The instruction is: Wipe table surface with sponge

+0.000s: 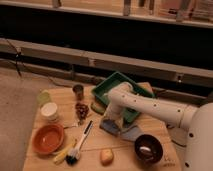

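The table surface (125,157) is a light tan plank top that fills the lower part of the camera view. The blue sponge (108,127) lies flat on it near the middle, just in front of the green tray. My white arm reaches in from the right and bends down. The gripper (112,119) points down right over the sponge and seems to press on its upper edge. The arm's end hides part of the sponge.
A green tray (111,85) is behind the gripper, with a small green pad (97,107) at its left. A paler grey-blue piece (132,133) and a dark bowl (148,148) are to the right. An orange bowl (47,138), white cup (49,111), metal cup (78,91), brush (80,145) and yellow fruit (106,156) are left and front.
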Robot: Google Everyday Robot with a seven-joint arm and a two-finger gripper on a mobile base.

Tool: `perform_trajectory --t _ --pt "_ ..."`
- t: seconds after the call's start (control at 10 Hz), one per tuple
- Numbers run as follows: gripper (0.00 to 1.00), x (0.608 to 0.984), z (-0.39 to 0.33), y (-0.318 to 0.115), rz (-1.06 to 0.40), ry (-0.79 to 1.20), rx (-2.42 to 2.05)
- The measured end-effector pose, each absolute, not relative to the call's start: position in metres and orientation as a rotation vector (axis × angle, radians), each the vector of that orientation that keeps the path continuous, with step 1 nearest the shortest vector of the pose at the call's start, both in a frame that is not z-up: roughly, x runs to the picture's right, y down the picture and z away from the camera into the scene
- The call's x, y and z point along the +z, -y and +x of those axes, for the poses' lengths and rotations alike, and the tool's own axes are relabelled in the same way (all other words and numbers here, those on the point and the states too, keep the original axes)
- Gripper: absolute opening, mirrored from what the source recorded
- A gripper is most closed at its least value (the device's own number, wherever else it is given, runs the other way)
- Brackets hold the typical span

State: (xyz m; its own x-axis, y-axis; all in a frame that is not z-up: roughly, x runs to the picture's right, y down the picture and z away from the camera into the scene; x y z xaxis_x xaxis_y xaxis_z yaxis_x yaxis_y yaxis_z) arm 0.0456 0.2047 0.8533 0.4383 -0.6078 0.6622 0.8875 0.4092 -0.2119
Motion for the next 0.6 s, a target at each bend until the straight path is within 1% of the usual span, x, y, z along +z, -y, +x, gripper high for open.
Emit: perform_trajectory --t 0.6 --pt "0.0 0.852 0.028 -0.206 -0.588 0.559 -1.05"
